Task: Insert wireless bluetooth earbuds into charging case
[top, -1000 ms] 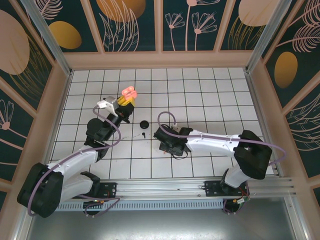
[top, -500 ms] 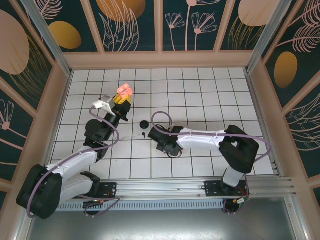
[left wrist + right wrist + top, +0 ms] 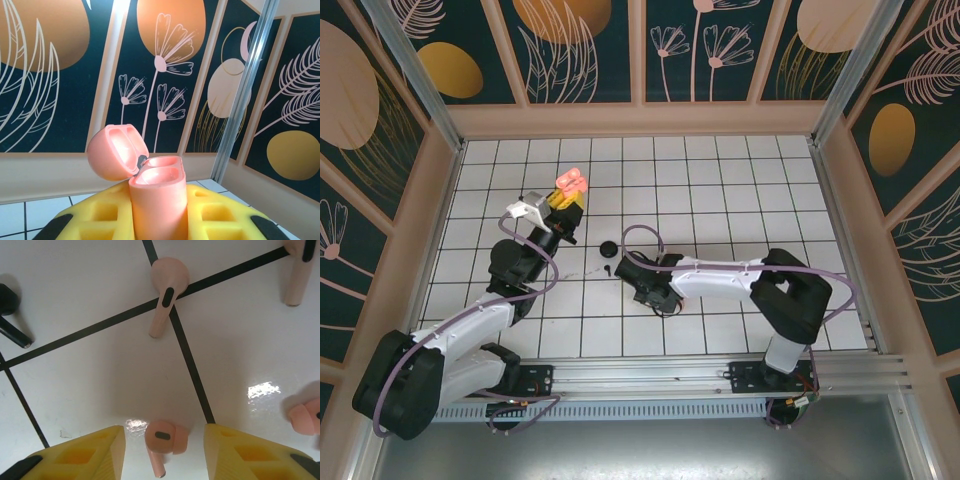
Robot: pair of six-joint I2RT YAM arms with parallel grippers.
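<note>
Pink earbud [image 3: 161, 434], stem toward right gripper [image 3: 164, 445]

The left arm [image 3: 510, 265] is holding up an open pink charging case [image 3: 571, 182] in its jaws. The right arm [image 3: 720, 275] is hanging low over the counter [image 3: 720, 200], near a black earbud [image 3: 606, 268].

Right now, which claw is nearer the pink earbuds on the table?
Right. The right gripper hangs over the pink earbuds, one between its open fingers; the left gripper is off to the left, holding the pink case.
</note>
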